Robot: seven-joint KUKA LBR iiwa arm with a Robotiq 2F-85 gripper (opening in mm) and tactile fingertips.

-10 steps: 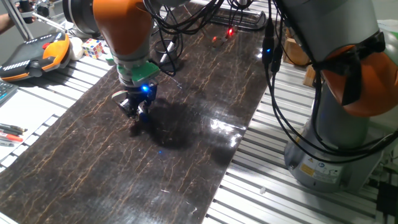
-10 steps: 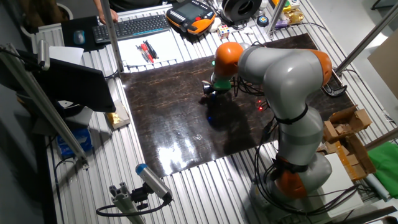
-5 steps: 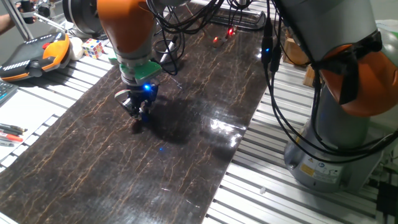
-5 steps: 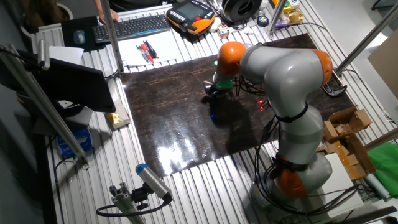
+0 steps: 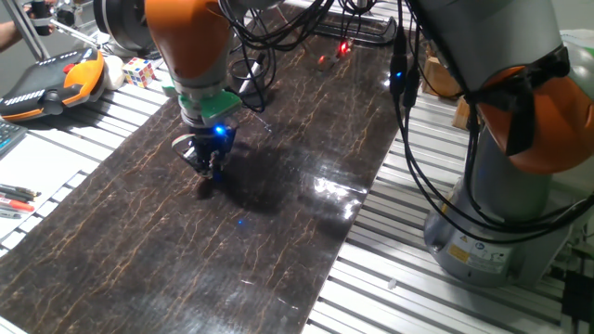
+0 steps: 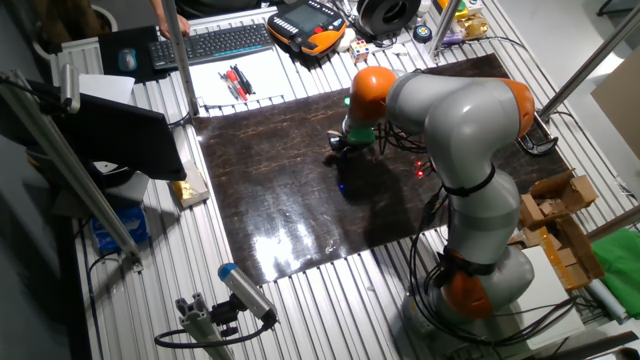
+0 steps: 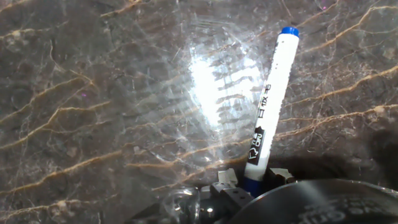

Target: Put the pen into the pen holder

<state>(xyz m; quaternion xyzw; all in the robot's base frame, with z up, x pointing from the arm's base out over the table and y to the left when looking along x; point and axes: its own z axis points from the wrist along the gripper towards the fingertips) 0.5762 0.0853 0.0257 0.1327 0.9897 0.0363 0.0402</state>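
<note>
My gripper (image 5: pixel 206 167) hangs over the left part of the dark marble-patterned mat (image 5: pixel 278 186) and is closing on the pen (image 5: pixel 204 183). In the hand view the pen (image 7: pixel 267 106) is a white barrel with black print. Its blue far end points at the mat, and its near end sits between my gripper's fingers (image 7: pixel 249 184) at the bottom edge. In the other fixed view the gripper (image 6: pixel 340 150) is partly hidden by the arm. I cannot make out the pen holder in any view. A dark curved shape (image 7: pixel 311 202) at the hand view's bottom right is unclear.
An orange teach pendant (image 5: pixel 46 79) and a colour cube (image 5: pixel 139 70) lie past the mat's far left. Red and black pens (image 6: pixel 235 82) lie on white paper near a keyboard (image 6: pixel 215 42). A black spool (image 6: pixel 385 12) stands at the back. Cables (image 5: pixel 251 65) hang near the arm.
Between one second and half a second ago the gripper shifted slightly right. Since then nothing has visibly moved.
</note>
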